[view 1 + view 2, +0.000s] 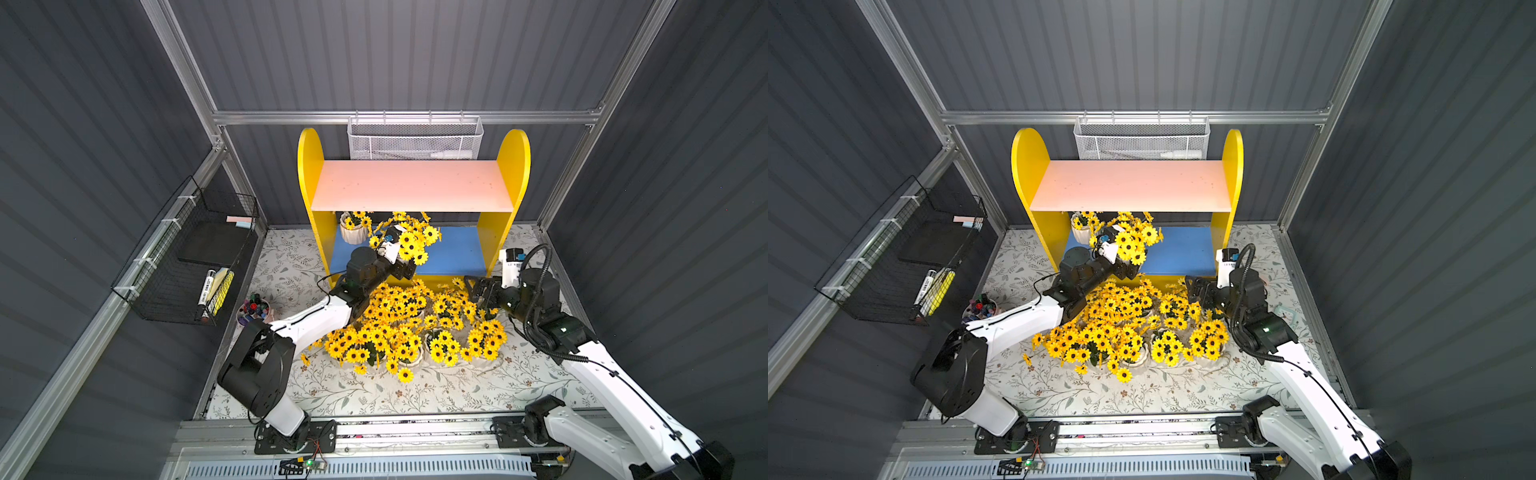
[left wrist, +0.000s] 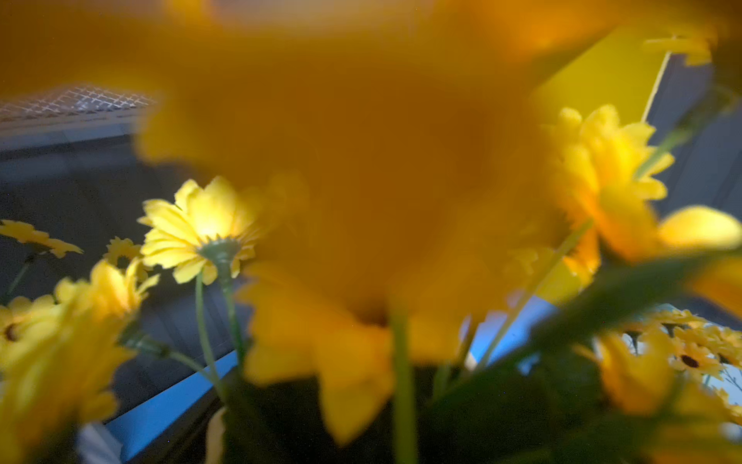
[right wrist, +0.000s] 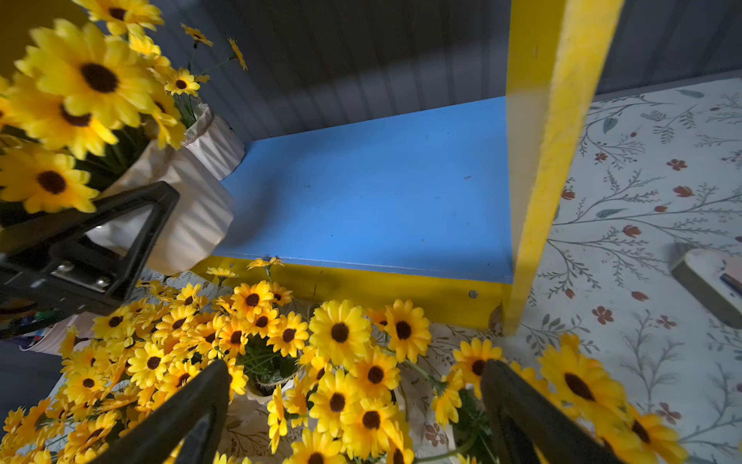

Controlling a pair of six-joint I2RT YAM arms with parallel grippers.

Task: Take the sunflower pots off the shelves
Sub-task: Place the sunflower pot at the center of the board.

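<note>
Gently: the left hand (image 1: 409, 262), clamped on a tilted sunflower pot (image 3: 192, 217) at frame left, should clear the lip of the blue shelf (image 3: 381, 180). The right hand (image 3: 355, 377) gapes, empty.

pots (image 1: 399, 328) crowd front; board's (image 1: 457, 249) right free

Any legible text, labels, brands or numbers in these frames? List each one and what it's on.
Nothing is legible in any view.
Dark print along the white marker in the black wire basket: too small to read.
Small label on the white camera block on the right arm: blurred, unreadable.
</note>
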